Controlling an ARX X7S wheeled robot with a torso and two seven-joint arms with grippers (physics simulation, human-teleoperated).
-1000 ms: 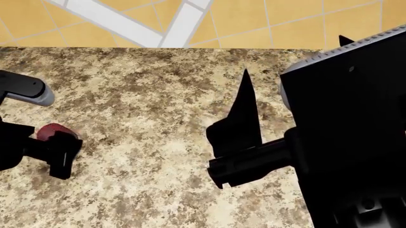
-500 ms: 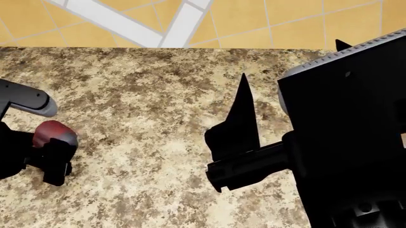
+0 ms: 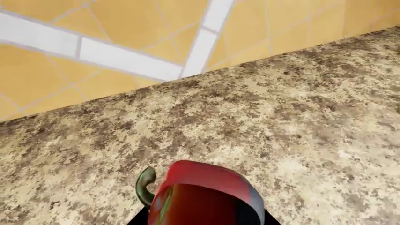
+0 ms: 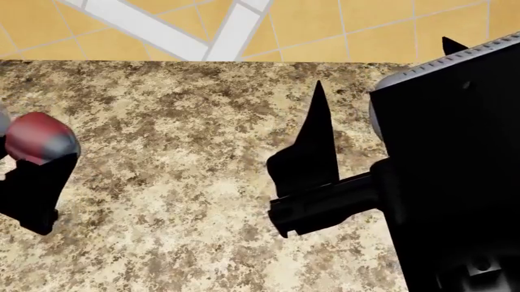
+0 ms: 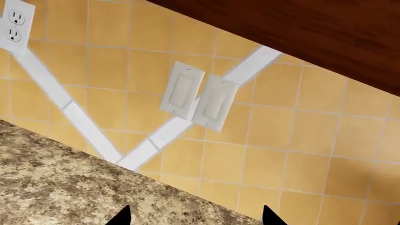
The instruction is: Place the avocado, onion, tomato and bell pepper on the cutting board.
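My left gripper [image 4: 33, 159] is shut on the bell pepper [image 4: 36, 137], a dull-red lumpy pepper with grey-blue patches, and holds it above the counter at the far left of the head view. The pepper fills the near edge of the left wrist view [image 3: 206, 197], with its curled green stem [image 3: 145, 185] beside it. My right gripper [image 5: 196, 219] is open and empty, held above the counter and facing the wall. In the head view its dark fingers [image 4: 315, 143] stand right of centre. The cutting board, avocado, onion and tomato are out of view.
A speckled granite countertop [image 4: 187, 182] runs to a yellow tiled backsplash [image 4: 366, 24] with white stripes. Two white wall switches [image 5: 196, 96] and an outlet [image 5: 14, 23] are on the wall. My right arm's dark body [image 4: 455, 176] hides the counter's right side.
My left gripper has risen with the bell pepper and shifted left and farther back in the head view. The right arm has barely moved.
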